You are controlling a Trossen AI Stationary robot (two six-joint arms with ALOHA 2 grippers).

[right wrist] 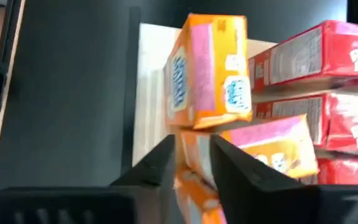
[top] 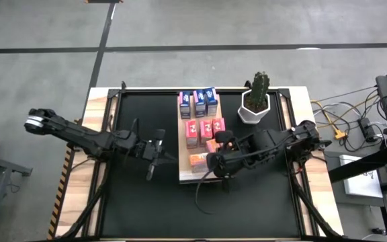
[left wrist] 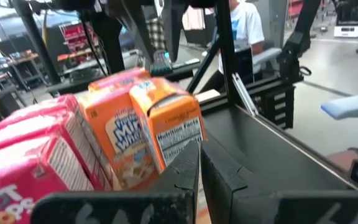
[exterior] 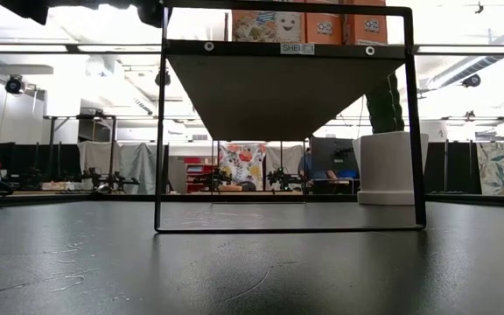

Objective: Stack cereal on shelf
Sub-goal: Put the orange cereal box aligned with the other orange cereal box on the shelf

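The shelf [top: 185, 173] is a light wood board raised on a black frame over the black mat. On it the cereal stands in rows: blue boxes [top: 197, 103] at the far end, pink-red boxes [top: 204, 129] in the middle, orange boxes [top: 199, 160] at the near end. My right gripper [top: 216, 163] is over the orange boxes and open. One orange box [right wrist: 210, 68] stands tilted just beyond it. My left gripper [top: 157, 152] is shut, level, beside the shelf's left edge, short of the orange boxes [left wrist: 166, 124]. My right gripper has nothing between its two fingers. The fingers slant down from the table's right side.
A cactus in a white pot [top: 254, 101] stands at the far right of the mat, close to the right arm. The shelf's black frame [exterior: 160, 131] rises from the mat. Bare mat lies on the near side [top: 180, 208].
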